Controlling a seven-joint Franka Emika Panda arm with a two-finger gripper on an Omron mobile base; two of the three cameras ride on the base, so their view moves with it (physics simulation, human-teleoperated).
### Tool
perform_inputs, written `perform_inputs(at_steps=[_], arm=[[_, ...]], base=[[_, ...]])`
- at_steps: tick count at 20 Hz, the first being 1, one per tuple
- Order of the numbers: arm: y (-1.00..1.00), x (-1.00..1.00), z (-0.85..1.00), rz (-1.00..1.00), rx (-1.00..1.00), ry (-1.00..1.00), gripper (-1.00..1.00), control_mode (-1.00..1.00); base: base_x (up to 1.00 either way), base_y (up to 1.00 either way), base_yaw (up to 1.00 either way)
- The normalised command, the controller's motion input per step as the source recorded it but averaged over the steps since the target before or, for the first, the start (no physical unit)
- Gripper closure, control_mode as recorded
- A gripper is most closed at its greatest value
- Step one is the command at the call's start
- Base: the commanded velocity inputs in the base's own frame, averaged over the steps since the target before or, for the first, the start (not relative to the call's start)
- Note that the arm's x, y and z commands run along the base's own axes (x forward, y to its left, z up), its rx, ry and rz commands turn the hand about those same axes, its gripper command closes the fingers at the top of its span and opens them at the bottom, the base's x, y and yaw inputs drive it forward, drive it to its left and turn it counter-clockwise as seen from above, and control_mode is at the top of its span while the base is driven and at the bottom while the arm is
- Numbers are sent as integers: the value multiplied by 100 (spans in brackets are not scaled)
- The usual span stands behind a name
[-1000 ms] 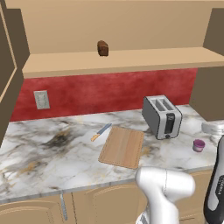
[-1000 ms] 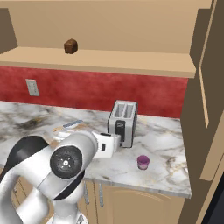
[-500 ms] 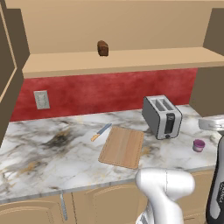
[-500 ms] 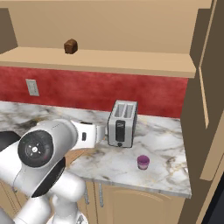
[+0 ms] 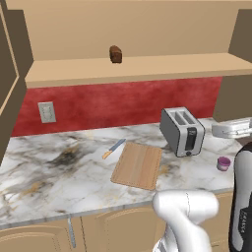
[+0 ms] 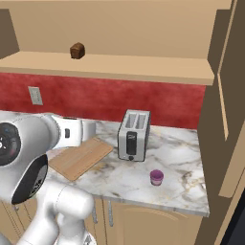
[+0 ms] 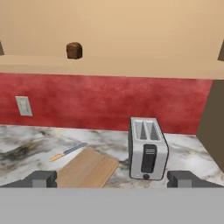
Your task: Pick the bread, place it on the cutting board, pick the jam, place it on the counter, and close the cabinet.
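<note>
Jaws: stood wide apart, empty | Bread [image 7: 74, 50]: on the cabinet shelf, well above and left of the jaws, far ahead | Cutting board [image 7: 88, 168]: on the counter, well below and ahead of the jaws

Counter [image 5: 59, 172]: cutting board [image 5: 138, 166], toaster [image 5: 182, 131], knife [image 5: 114, 148], jam [image 5: 224, 163]. Shelf [image 5: 147, 66]: bread [image 5: 116, 54].
</note>
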Motion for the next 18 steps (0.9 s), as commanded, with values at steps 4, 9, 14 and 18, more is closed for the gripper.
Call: perform_inputs(at_steps=[4, 9, 14, 18], arm=[[31, 0, 38, 0, 0, 0, -100, -100], [30, -2, 38, 0, 0, 0, -100, -100], [27, -10, 25, 0, 0, 1, -100, -100], [29, -11, 19, 0, 0, 4, -100, -100]], base=[[0, 0, 0], [0, 0, 0], [0, 0, 0], [0, 0, 0]])
